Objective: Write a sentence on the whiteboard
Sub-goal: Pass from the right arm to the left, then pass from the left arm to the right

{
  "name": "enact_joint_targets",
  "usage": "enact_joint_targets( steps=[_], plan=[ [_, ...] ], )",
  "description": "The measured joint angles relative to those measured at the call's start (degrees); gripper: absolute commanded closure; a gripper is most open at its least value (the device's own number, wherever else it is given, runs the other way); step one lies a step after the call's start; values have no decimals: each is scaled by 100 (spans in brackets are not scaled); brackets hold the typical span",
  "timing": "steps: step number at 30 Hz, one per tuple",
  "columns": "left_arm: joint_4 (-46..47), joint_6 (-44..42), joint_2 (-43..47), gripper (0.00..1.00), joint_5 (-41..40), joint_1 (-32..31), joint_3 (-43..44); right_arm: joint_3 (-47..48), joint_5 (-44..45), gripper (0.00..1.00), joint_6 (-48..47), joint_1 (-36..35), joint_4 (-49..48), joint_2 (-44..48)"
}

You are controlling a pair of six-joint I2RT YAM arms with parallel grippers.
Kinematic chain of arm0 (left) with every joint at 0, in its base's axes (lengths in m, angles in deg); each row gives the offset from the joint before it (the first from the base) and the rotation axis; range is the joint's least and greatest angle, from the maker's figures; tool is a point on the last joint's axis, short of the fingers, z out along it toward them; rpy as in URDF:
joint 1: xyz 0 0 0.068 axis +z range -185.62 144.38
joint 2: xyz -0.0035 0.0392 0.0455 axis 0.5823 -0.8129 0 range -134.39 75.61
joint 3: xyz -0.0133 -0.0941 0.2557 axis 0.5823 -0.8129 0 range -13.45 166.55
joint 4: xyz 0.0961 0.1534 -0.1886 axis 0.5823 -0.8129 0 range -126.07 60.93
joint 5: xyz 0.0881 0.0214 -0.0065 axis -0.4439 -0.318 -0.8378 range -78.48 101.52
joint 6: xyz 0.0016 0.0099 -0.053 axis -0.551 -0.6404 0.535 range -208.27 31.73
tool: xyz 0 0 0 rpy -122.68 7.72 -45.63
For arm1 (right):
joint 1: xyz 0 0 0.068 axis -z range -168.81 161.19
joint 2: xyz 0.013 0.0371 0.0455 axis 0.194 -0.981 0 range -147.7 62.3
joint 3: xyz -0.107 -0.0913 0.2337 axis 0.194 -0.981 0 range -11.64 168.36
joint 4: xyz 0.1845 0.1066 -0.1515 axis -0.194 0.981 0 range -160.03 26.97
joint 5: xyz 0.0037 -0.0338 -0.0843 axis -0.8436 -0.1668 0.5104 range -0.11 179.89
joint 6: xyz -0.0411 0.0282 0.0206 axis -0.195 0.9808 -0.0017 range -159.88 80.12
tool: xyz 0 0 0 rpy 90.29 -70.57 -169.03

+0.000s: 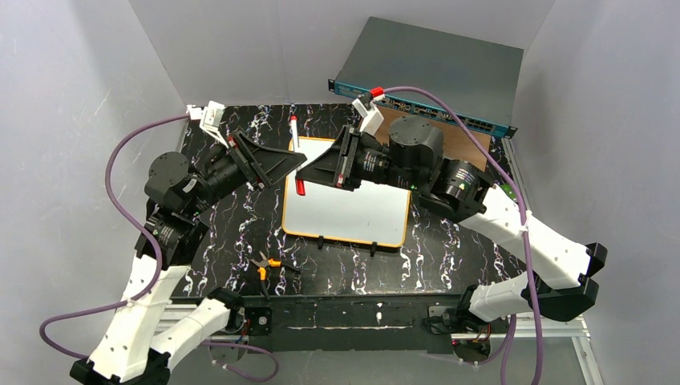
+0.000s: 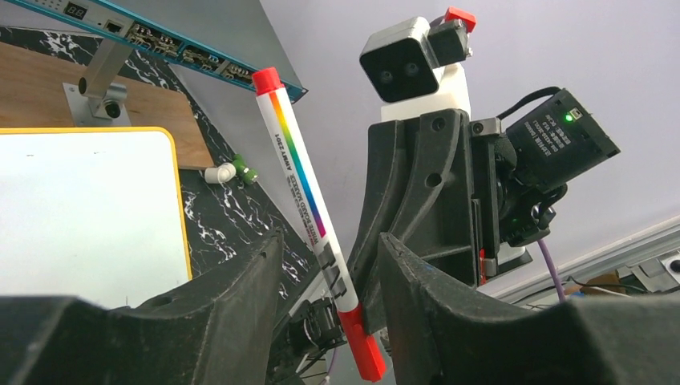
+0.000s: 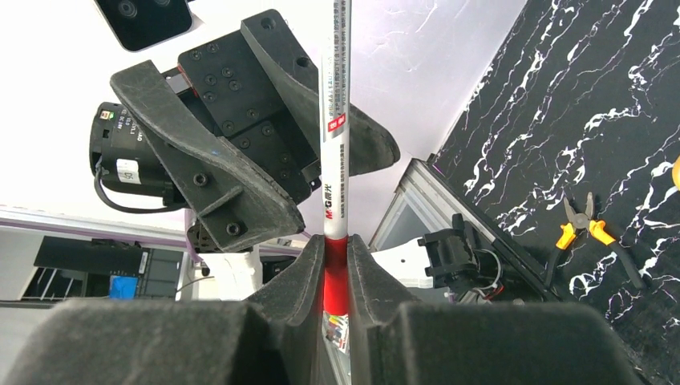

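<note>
The whiteboard (image 1: 353, 216) lies flat at the middle of the black marbled worktop (image 1: 449, 257), orange rim all round and small black clip feet along its near edge; the part of its face that shows is plain white. Over its 11 o'clock corner is a marker (image 2: 297, 172), a white barrel with a rainbow stripe and red at both ends, held nearly level, pointing to the far wall. The right gripper (image 3: 335, 249) comes in from 3 o'clock, high over the board, and is clamped tight on the marker's near red end, with both fingers pressed against it. The left gripper (image 2: 330, 249) reaches in from 9 o'clock and is partly open, a finger on either side of the barrel just beyond the red end; the left wrist view shows a gap on each side, so it does not grip the marker. The two grippers meet tip to tip at that corner. At 7 o'clock from the board, a little apart from it, a pair of pliers (image 1: 265, 265) with orange handles lies on the worktop. At 1 o'clock, beyond the far edge, a grey rack-mount box (image 1: 433, 68) with a teal front sits raised above a brown wooden panel (image 1: 449, 140)
</note>
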Motion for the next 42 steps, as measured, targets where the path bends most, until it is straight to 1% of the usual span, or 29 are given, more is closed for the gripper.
enact_joint_targets(
  steps=[5, 8, 14, 15, 16, 17, 18, 20, 24, 26, 29, 33, 36, 42],
  plan=[
    [-15, -46, 31, 58, 83, 0, 0, -2, -70, 99, -90, 0, -92, 9],
    [50, -33, 26, 67, 125, 0, -28, -42, -162, 99, -164, 0, -260, 28],
    [195, 22, 55, 93, 146, -20, -50, -162, -262, 99, -330, 15, -413, 57],
    [210, 37, 61, 99, 149, -31, -50, -179, -278, 99, -367, 15, -433, 57],
    [236, 39, 66, 100, 153, -42, -52, -214, -293, 99, -385, 20, -459, 59],
    [234, 31, 70, 100, 153, -42, -55, -229, -304, 99, -393, 22, -481, 59],
    [232, 11, 76, 100, 149, -42, -55, -243, -313, 93, -402, 24, -503, 61],
    [243, -7, 96, 100, 118, -37, -55, -251, -337, 76, -415, 35, -518, 72],
    [170, -157, 129, 100, 66, -37, -46, -369, -435, 58, -457, 31, -557, 160],
    [7, -258, 101, 100, 109, -37, 20, -466, -476, 52, -553, 31, -575, 249],
    [-404, -439, -96, 100, 400, -37, 369, -623, -487, 50, -798, 48, -560, 485],
    [-562, -481, -411, 100, 1130, -37, 739, -721, -621, 50, -1102, 308, -562, 881],
    [-330, -238, -651, 100, 1862, -37, 850, -721, -835, 50, -1239, 616, -658, 1115],
    [354, 632, -1152, 100, 3084, -37, 1008, -697, -1285, 51, -1510, 1008, -828, 1279]
  ],
)
